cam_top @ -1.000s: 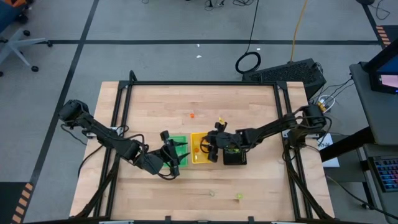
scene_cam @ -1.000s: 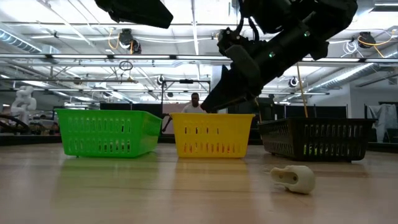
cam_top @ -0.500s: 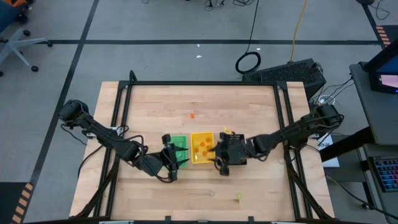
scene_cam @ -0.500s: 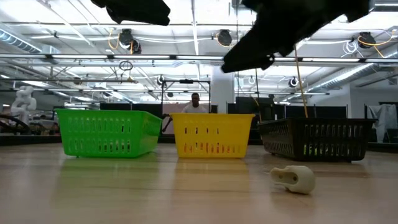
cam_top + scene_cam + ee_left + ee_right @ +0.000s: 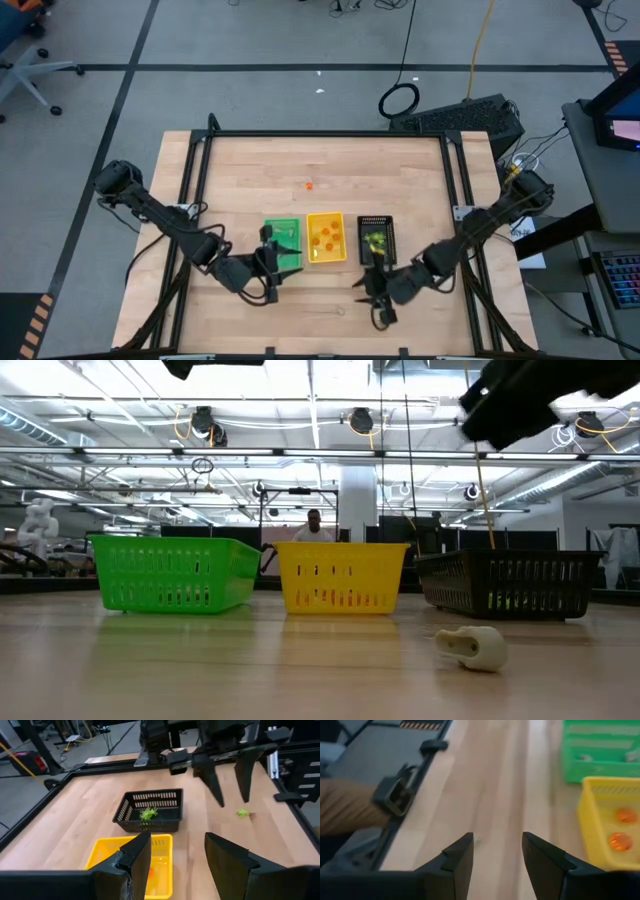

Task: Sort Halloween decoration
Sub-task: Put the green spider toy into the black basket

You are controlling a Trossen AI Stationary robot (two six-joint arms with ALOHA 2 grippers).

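Three trays stand in a row: green, yellow holding orange trinkets, and black holding yellow-green trinkets. On the bare table lie an orange trinket, a yellow-green one and a pale one. My left gripper hovers open at the green tray's near side. My right gripper hovers open over the table, on the near side of the black tray, close to the pale and yellow-green trinkets.
A dark frame runs around the wooden table. Bare wood lies between the trays and the far edge, and along the near edge. A person shows far off in the room behind the trays.
My right gripper has swung from above the yellow tray toward the table's near edge, passing the black tray, and now hovers over the bare wood in front of it. My left gripper has drifted a little toward the near edge.
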